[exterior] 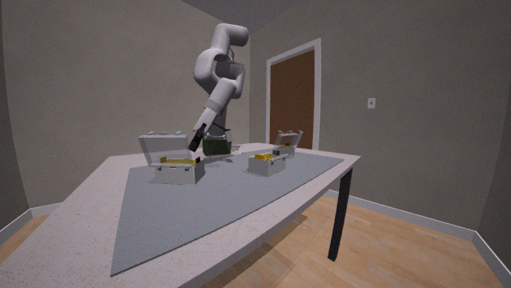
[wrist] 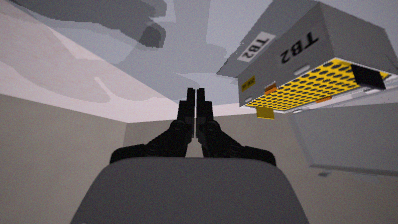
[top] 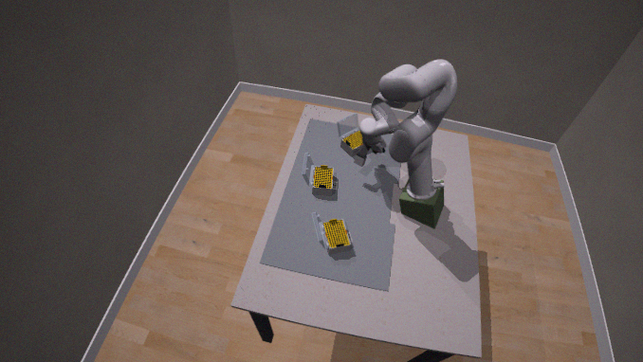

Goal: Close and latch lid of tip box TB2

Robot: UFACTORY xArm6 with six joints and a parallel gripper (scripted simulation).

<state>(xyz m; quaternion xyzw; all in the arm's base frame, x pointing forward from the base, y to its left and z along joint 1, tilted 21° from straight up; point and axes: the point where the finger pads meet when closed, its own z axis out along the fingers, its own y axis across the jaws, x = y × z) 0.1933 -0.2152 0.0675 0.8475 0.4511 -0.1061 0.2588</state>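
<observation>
Gripper (wrist: 196,95) fingers together, holding nothing, hanging just off the front corner of TB2 (wrist: 300,55), which sits at the mat's (top: 303,237) far end nearest the arm, lid (wrist: 345,137) up.

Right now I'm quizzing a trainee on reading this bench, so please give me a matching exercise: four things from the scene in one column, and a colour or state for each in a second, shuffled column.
Things:
1. TB2 lid
2. gripper
3. tip insert of TB2
4. arm's pedestal

Colours or states:
A. dark green
B. yellow, full of holes
C. standing open
D. fingers shut, holding nothing

Pairs: 1-C, 2-D, 3-B, 4-A
</observation>
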